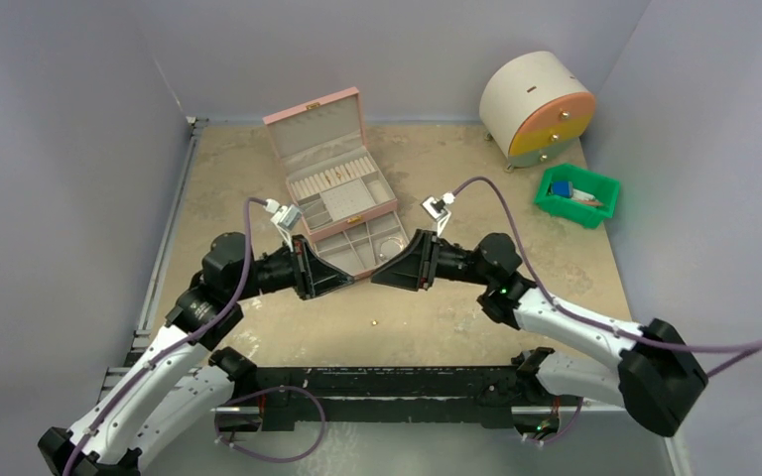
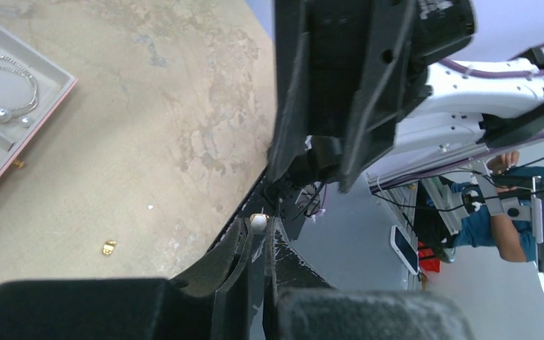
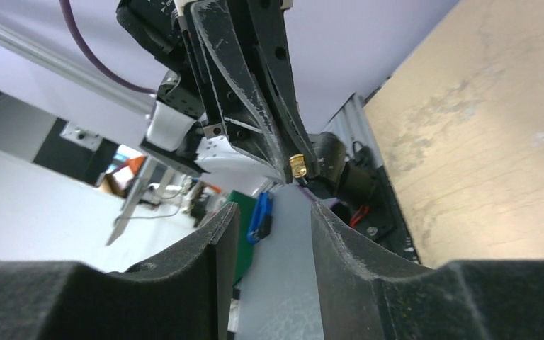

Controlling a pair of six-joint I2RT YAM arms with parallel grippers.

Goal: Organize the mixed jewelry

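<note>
The left pincer clamped a tiny gold stud at its tips, having just taken it from the right pincer, whose jaws were opening after letting go. Another gold piece lay on the tabletop near the pink box.

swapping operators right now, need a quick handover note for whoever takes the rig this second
left gripper: shut on a small stud, tips almost meeting the right gripper.
right gripper: open, empty, facing the stud.
pink box: open; bracelet lies in its tray.
done: bracelet stowed, stud picked up.
left: place the stud; a gold piece lies loose on the table, likely next.
</note>
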